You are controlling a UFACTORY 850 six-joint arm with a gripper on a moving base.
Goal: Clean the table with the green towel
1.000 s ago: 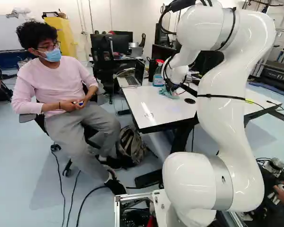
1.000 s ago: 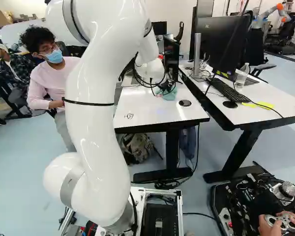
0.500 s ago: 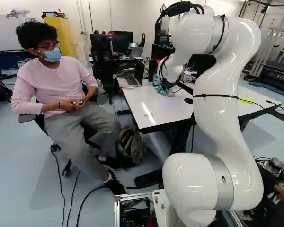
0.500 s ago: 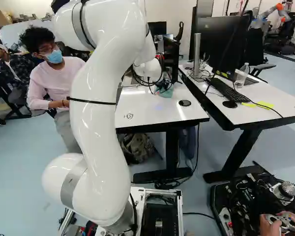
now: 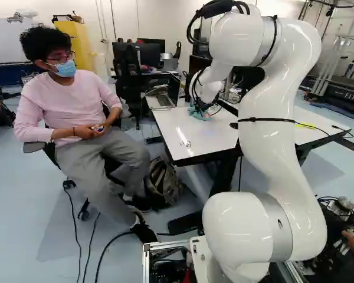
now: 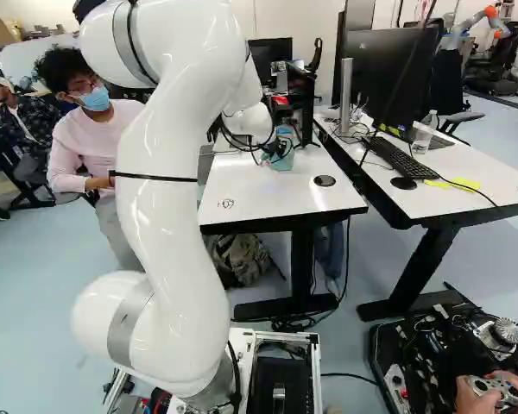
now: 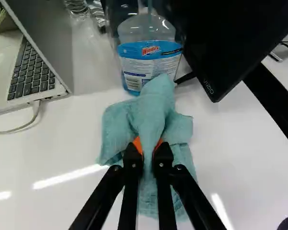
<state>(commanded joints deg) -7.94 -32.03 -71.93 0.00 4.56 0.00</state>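
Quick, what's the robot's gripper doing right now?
Gripper: closed on the green towel, pinched between its two fingers.

Far side's blocked for me: spray bottle (image 7: 146, 55) sits directly ahead of the gripper (image 5: 200, 108), just beyond the towel (image 7: 158, 112); can't tell if they touch. Monitor (image 7: 240, 38) overhangs at far right, its lower corner right of the bottle. Laptop (image 7: 33, 72) bounds the far left, its cable (image 7: 19, 128) looping out toward the near side. Bare table (image 5: 215, 141) between laptop and towel, so I could pass there. Near side's open across. Right is open as far as the black disc (image 6: 325, 181).
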